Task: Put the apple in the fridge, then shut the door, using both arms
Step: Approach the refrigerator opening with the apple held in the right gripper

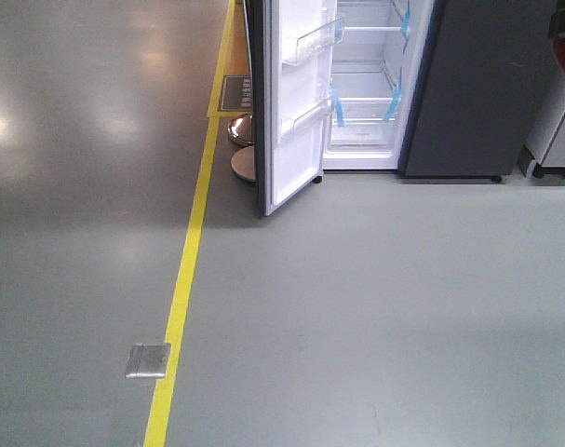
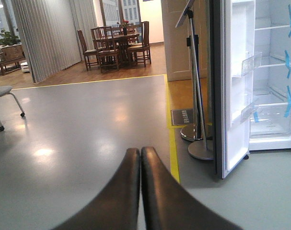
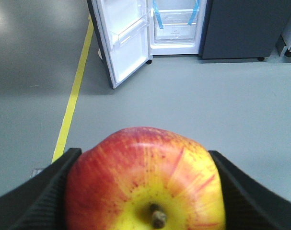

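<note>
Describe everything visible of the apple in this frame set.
The apple is round and glossy, red streaked over yellow, with a yellow patch around its short brown stem, which faces the camera. The right pincer is shut on it, a black textured finger pressing each side. It is held above the grey floor, short of the open fridge.

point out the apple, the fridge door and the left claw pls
apple [image 3: 145,184]: right wrist view, middle of its red-yellow skin.
fridge door [image 1: 287,172]: exterior front view, white inner panel, lower part.
left claw [image 2: 140,155]: left wrist view, seam between the shut fingertips.
</note>
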Tool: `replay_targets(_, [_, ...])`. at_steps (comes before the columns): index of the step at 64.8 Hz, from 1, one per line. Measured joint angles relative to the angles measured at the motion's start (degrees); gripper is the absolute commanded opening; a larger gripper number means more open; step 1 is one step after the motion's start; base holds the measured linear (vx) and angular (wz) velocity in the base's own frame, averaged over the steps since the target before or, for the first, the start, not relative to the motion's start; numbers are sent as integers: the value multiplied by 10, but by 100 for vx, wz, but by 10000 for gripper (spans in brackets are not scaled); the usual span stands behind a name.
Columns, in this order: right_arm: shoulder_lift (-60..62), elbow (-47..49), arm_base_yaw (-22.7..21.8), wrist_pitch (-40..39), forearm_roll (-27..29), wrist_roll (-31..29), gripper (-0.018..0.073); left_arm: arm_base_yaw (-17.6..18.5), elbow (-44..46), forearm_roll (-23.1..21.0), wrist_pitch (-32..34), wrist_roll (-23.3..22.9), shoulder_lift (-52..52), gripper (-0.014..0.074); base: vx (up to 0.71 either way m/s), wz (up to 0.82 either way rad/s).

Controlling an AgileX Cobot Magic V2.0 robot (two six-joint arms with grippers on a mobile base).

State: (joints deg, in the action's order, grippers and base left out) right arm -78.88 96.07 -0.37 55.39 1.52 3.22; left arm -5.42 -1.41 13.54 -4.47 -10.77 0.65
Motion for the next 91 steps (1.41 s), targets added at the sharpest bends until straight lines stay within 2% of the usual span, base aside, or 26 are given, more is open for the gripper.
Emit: replay_targets(91, [0,0,0,0,0,0,102,0,0,0,0,0,0,-6,14,-2])
